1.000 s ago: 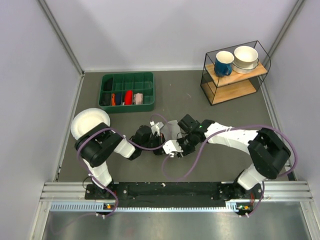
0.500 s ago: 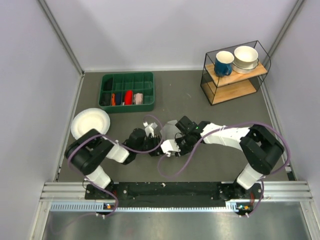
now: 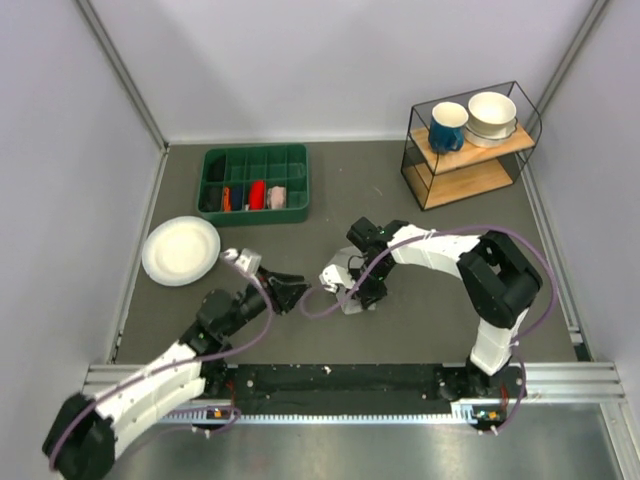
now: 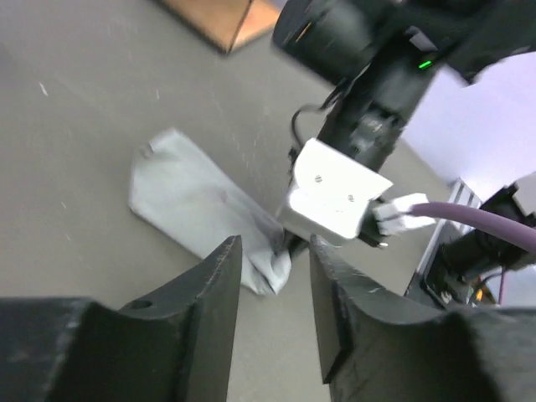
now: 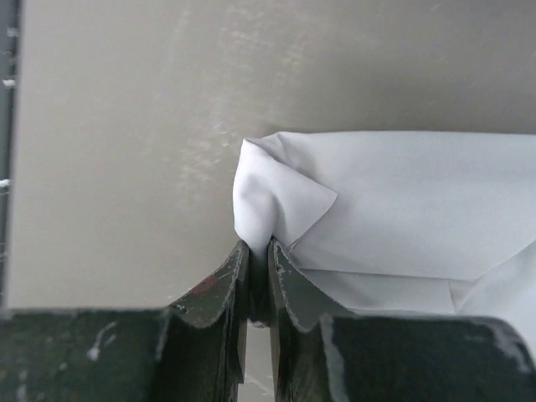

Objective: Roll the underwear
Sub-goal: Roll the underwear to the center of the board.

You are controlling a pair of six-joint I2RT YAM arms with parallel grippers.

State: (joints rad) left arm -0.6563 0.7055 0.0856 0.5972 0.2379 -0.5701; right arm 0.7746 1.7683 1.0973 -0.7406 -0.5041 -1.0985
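Observation:
The underwear (image 4: 191, 203) is a light grey cloth folded into a narrow strip, lying flat on the grey table; it shows in the top view (image 3: 333, 271) at the middle. My right gripper (image 5: 258, 249) is shut on a puckered corner of the underwear (image 5: 402, 197), low over the table (image 3: 351, 291). In the left wrist view the right gripper's white body (image 4: 335, 197) is to the right of the strip's near end. My left gripper (image 4: 274, 251) is open, empty, and apart from the cloth, just left of it (image 3: 298, 291).
A green tray (image 3: 255, 205) with small cloth rolls stands at the back left. In front of it sits a white plate (image 3: 181, 250). At the back right is a wire shelf (image 3: 470, 160) holding a blue mug (image 3: 447, 126) and bowls.
My left gripper has opened, let go of the underwear and drawn up and to the left. My right gripper has closed on a corner of the cloth.

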